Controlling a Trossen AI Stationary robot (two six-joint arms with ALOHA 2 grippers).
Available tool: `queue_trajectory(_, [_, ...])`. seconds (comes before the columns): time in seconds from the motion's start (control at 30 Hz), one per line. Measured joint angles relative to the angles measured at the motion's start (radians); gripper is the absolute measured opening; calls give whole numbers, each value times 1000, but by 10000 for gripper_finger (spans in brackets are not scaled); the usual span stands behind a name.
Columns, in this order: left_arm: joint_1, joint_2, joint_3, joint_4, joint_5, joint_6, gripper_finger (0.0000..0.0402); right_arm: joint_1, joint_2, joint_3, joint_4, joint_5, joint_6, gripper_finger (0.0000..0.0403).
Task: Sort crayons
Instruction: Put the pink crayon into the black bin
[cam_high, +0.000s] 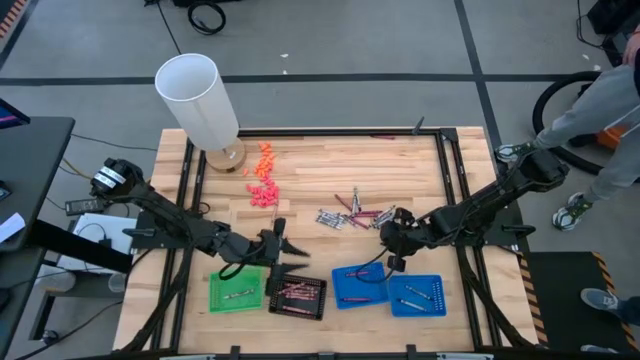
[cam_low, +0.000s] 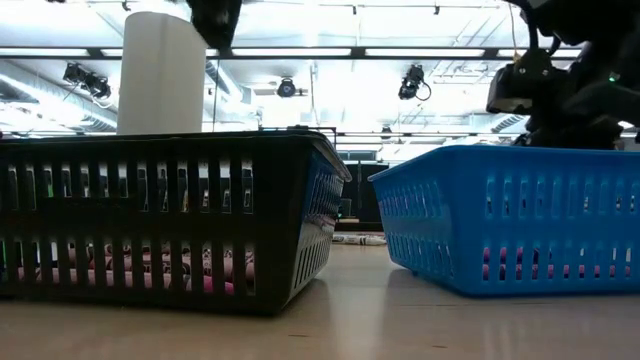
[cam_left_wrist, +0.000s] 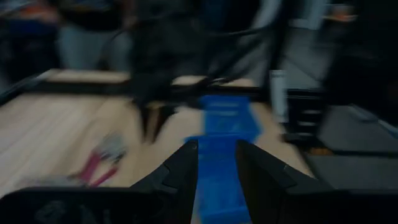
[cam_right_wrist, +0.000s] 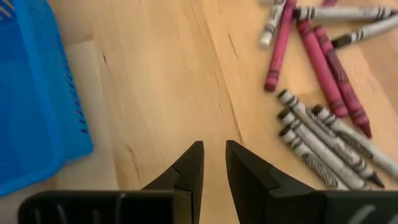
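Note:
A loose pile of maroon, pinkish and silver-grey crayons (cam_high: 352, 214) lies flat on the wooden table, right of centre; the right wrist view shows maroon ones (cam_right_wrist: 317, 56) and grey ones (cam_right_wrist: 323, 146). My right gripper (cam_high: 386, 236) hovers just near-right of the pile, a little open and empty (cam_right_wrist: 214, 163). My left gripper (cam_high: 284, 243) is above the far edge of the black tray (cam_high: 297, 297), open and empty (cam_left_wrist: 216, 167). The black tray holds several reddish crayons. The green tray (cam_high: 237, 290) holds one. The two blue trays (cam_high: 360, 285) (cam_high: 415, 295) hold a few.
A white cylinder (cam_high: 200, 98) stands at the far left of the table, with chunky orange and pink pieces (cam_high: 263, 177) beside it. Dark frame rails (cam_high: 455, 180) border the table. A person (cam_high: 610, 110) stands beyond the right edge. Bare wood lies between the pile and the trays.

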Motion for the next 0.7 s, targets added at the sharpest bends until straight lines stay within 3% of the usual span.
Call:
queue_trajectory(0.37, [207, 0, 0, -313, -34, -302, 119, -3, 1, -57, 217, 237, -39, 77])
queue_trajectory(0.57, [273, 0, 0, -541, 53, -491, 119, -3, 1, -58, 327, 326, -53, 77])
queue_trajectory(0.7, [300, 0, 0, -700, 100, -623, 119, -3, 1, -58, 344, 317, -78, 77])
